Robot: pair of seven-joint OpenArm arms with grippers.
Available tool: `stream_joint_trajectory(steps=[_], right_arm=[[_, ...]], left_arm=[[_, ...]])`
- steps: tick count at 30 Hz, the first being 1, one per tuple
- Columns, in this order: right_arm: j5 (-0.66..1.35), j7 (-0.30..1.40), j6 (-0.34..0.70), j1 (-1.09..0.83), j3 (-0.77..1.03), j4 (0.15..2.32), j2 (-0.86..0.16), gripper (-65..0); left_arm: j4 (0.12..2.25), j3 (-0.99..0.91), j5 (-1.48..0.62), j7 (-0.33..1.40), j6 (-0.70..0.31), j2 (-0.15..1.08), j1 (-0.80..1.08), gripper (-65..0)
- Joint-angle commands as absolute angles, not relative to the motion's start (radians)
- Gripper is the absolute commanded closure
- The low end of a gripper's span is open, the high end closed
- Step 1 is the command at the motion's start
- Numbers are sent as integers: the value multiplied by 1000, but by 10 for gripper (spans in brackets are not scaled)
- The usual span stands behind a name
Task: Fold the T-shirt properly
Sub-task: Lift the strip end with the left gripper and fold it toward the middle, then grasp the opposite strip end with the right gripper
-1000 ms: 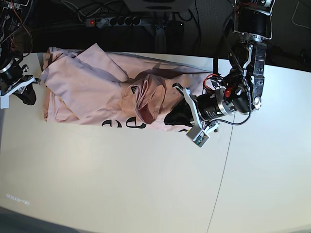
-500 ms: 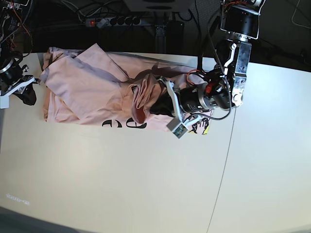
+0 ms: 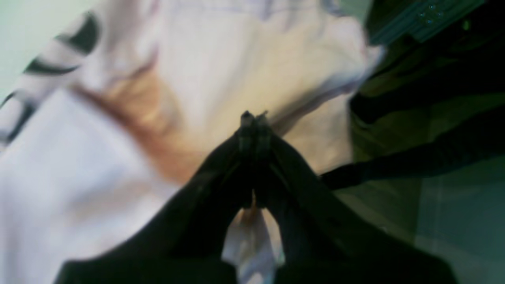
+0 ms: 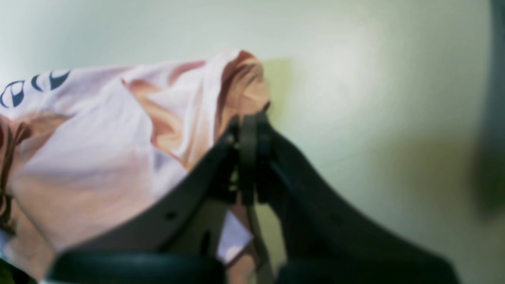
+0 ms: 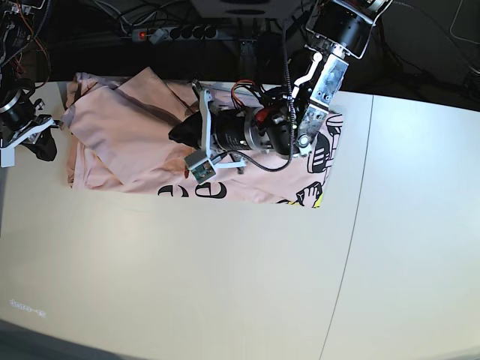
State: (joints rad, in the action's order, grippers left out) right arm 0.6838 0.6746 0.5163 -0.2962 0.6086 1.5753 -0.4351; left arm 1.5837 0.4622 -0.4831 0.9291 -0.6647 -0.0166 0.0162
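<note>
Pale cream table (image 5: 225,285) across most of the base view, matte, with a thin dark seam (image 5: 346,255) running from the far edge toward the near edge, right of centre. Dark background beyond the far edge. Black power strip (image 5: 174,33) on the far side, left of centre, red switch lit at its left end. Loose black cables (image 5: 127,15) near the strip. Metal stand (image 5: 247,51) behind the table edge, centre. Small faint printed mark (image 5: 27,307) near the lower left corner of the table.
</note>
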Motion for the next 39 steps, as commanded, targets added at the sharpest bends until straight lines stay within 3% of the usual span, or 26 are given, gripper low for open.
stream_joint_trajectory(steps=[1, 7, 12, 15, 17, 21, 24, 39], right_arm=[[700, 656, 580, -291, 620, 1589, -458, 0], [772, 706, 580, -291, 640, 1589, -470, 0], [775, 773, 580, -292, 670, 1587, -471, -2], [775, 784, 580, -292, 669, 1579, -474, -270], [786, 791, 579, -293, 669, 1562, -487, -347], [841, 832, 580, -297, 667, 1499, -529, -348], [888, 844, 581, -297, 665, 1453, -544, -409], [915, 865, 580, -294, 482, 1398, -532, -412]], left_arm=[[1607, 435, -504, 928, -648, -22, -1, 0], [1662, 243, -681, 1089, -698, 26, 1, 0], [1665, 119, -820, 1107, -698, 117, 0, 0], [1665, 77, -820, 1108, -698, 149, 3, 0], [1665, 72, -820, 1113, -698, 173, 4, 0], [1664, 72, -822, 1114, -698, 233, 15, 0], [1664, 72, -830, 1111, -698, 276, 23, 0], [1664, 72, -825, 1108, -698, 302, 22, 0]])
